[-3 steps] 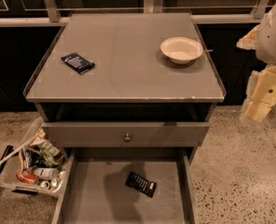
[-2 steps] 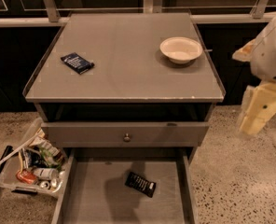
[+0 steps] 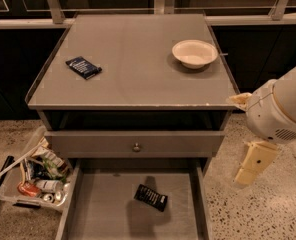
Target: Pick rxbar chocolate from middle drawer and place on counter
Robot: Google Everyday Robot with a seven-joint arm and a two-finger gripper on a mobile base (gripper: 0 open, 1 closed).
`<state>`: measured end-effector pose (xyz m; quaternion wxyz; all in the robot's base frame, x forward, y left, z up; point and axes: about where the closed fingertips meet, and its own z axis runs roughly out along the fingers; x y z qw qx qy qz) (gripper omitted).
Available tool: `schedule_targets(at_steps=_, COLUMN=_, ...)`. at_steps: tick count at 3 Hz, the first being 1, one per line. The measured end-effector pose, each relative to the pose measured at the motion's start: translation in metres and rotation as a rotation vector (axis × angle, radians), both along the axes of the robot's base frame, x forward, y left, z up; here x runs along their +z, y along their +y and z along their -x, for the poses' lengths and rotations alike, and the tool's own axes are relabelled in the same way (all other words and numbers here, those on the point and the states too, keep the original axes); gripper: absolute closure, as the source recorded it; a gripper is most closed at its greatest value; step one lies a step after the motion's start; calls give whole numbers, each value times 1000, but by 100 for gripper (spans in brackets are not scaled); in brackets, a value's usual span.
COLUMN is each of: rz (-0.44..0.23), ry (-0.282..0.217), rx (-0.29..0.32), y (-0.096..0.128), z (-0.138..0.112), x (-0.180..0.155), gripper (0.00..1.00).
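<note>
Looking down, I am seeing the rxbar chocolate [image 3: 150, 197] lying flat on the floor of the open middle drawer [image 3: 103, 209], right of centre. I am holding the gripper [image 3: 253, 164] off the right edge of the counter [image 3: 133, 59] (well apart from the bar, touching nothing), and it is open.

no text legible anywhere, end effector [image 3: 254, 163] right of middle drawer [image 3: 103, 209]
</note>
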<state>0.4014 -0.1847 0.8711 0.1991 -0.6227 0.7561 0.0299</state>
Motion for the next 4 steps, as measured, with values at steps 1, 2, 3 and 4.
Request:
schedule_targets(at_steps=1, rz=-3, ry=2, rx=-2, y=0, z=0, x=-1, gripper=0)
schedule_targets(at_steps=2, rz=-44, ry=-1, rx=9, y=10, z=-10, x=-21, gripper=0)
schedule_targets(at_steps=3, rz=-88, ry=-32, rx=20, y=18, z=-24, x=-50, gripper=0)
schedule_targets(at_steps=4, rz=-135, ry=-71, rx=25, y=19, z=-35, x=-79, gripper=0)
